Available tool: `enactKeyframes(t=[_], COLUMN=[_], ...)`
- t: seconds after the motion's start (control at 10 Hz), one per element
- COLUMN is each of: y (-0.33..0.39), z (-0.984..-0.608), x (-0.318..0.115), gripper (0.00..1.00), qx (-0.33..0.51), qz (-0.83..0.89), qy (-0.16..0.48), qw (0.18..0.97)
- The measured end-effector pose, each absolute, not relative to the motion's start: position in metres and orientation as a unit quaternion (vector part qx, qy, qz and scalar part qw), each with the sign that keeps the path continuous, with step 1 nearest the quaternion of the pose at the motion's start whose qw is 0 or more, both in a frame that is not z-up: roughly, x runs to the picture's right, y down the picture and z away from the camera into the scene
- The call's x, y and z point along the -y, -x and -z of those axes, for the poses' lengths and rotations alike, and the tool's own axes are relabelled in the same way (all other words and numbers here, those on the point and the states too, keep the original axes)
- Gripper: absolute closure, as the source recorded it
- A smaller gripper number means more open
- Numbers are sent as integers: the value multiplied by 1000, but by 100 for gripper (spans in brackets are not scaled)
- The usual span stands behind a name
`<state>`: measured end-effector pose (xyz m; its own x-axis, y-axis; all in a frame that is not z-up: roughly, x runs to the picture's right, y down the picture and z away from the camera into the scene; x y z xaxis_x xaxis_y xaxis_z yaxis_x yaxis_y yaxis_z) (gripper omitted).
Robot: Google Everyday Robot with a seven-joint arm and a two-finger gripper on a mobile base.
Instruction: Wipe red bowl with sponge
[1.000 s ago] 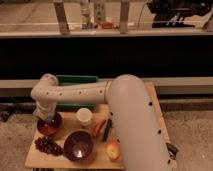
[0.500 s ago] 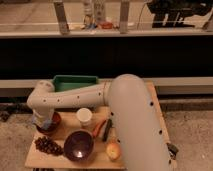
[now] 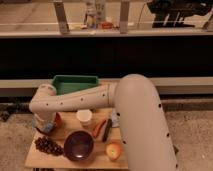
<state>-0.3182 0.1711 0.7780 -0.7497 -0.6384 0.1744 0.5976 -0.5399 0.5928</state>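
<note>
The red bowl (image 3: 57, 120) sits at the left back of the small wooden table (image 3: 75, 161). Only its right rim shows as a reddish sliver; the rest is hidden behind my gripper (image 3: 44, 126). The gripper hangs from the white arm's wrist (image 3: 42, 102), pointing down onto the bowl's left side. The sponge is hidden, and I cannot tell whether the gripper holds it.
A white cup (image 3: 84, 116) stands right of the red bowl. A purple bowl (image 3: 79, 145), dark grapes (image 3: 48, 146) and an apple (image 3: 114, 150) lie along the front. A carrot (image 3: 99, 128) and a dark utensil (image 3: 107, 130) lie mid-table. A green bin (image 3: 75, 82) stands behind.
The wrist has moved toward the front, so the gripper now covers more of the red bowl. Nothing else on the table has moved.
</note>
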Motion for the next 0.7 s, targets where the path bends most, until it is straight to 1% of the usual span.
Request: enactKeyframes(t=[0.3, 0.7], y=[301, 274], z=[-775, -782], x=[-161, -153], gripper=[100, 100], qx=[311, 300], qz=[878, 875], qy=[-14, 6], qw=[364, 380])
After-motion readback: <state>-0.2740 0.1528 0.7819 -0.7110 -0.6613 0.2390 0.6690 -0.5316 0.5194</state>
